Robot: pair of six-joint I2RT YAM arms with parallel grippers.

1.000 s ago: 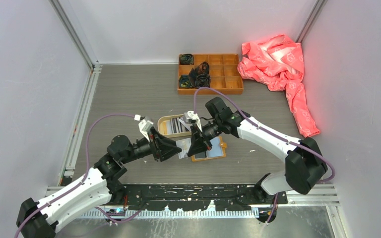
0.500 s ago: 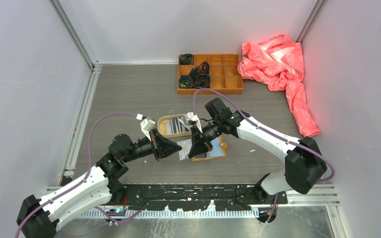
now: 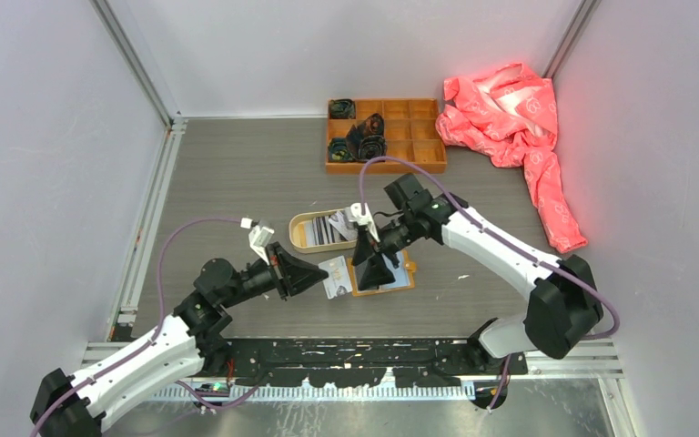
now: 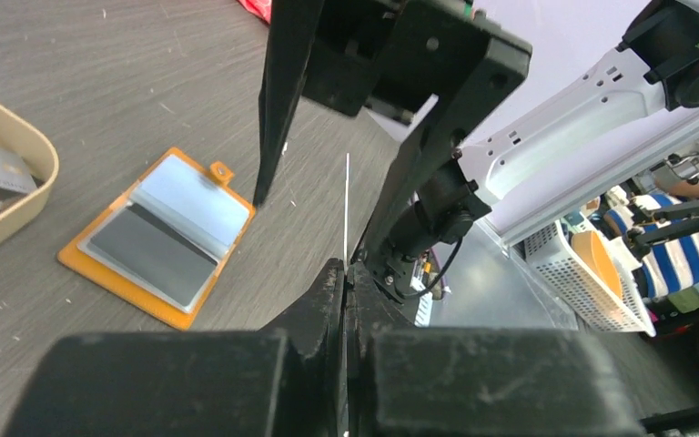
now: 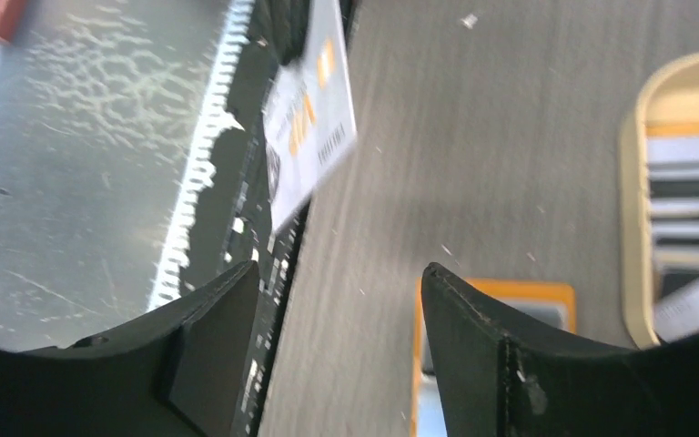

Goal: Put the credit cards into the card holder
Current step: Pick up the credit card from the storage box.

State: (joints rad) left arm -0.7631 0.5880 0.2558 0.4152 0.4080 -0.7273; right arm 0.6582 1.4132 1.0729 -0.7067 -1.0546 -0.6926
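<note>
On the grey worktop [image 3: 237, 182], the right gripper [image 3: 375, 264] hangs spread wide over the open card holder [image 3: 403, 277], just in front of the tan tray [image 3: 302, 221]. The left gripper [image 3: 320, 273] pinches one credit card [image 3: 337, 278], which probably needs its edge squared to a sleeve mouth.

Wooden compartment box [image 3: 423, 151] sits beside crumpled pink cloth [image 3: 508, 111].
</note>
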